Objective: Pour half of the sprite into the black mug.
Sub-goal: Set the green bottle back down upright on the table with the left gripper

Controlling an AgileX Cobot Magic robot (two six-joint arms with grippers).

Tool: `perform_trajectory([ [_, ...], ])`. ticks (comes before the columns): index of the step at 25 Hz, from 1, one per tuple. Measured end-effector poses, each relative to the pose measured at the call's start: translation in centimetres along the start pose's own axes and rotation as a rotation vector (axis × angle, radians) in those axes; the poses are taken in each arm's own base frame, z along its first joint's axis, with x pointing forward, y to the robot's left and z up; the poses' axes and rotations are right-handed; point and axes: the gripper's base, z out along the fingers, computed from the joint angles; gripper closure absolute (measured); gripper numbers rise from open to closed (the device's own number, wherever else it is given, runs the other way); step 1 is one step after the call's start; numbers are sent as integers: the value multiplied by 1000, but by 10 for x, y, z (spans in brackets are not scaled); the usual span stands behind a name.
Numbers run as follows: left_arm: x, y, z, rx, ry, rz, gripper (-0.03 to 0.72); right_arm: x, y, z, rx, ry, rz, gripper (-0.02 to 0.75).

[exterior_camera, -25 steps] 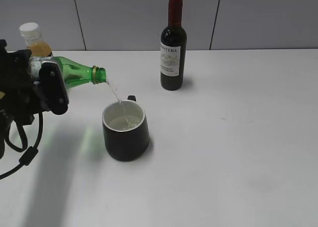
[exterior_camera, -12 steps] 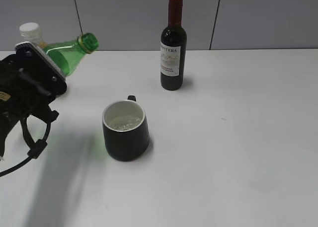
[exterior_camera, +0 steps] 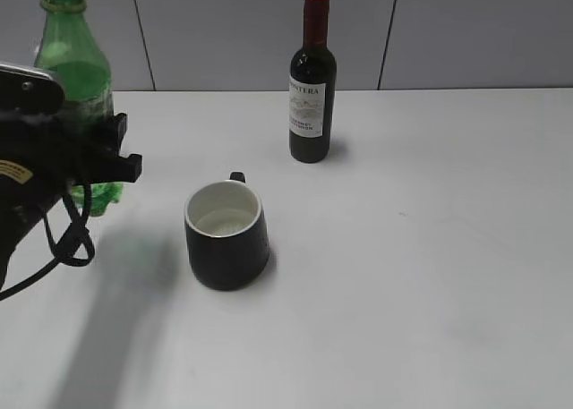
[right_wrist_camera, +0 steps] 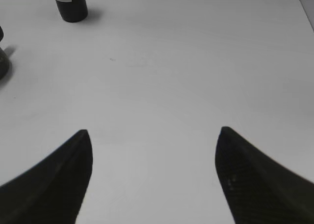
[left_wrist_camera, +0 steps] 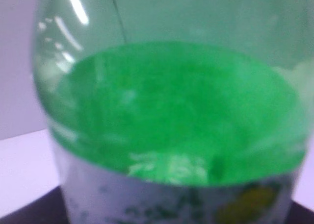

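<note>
The sprite, a green capless bottle, stands upright at the far left. My left gripper is shut round its labelled middle. I cannot tell whether its base rests on the table. It fills the left wrist view, partly full of liquid, and hides the fingers there. The black mug stands right of the bottle, handle at the back, with clear liquid low inside its white interior. Its edge shows in the right wrist view. My right gripper is open and empty above bare table, outside the exterior view.
A dark wine bottle with a red top stands upright behind and to the right of the mug, also in the right wrist view. The white table stretches right. A grey panelled wall stands behind. The left arm's cable hangs by the bottle.
The sprite was tipped over the mug and pouring; my left gripper has swung it back upright, its mouth going left, away from the mug. The stream has stopped. The mug has not moved.
</note>
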Motion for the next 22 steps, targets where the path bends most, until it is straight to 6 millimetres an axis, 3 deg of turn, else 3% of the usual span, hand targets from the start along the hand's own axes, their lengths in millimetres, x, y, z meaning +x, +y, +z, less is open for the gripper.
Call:
perform_trajectory([
  [8,-4,1,15,217,-118,-205,235,0,0,0,0,0,0,148],
  [13,2,6,40,270,-120,-205,236,0,0,0,0,0,0,148],
  [18,-1,-3,66,284,-144,-196,236,0,0,0,0,0,0,148],
  [22,9,-11,87,281,-134,-165,236,0,0,0,0,0,0,148],
])
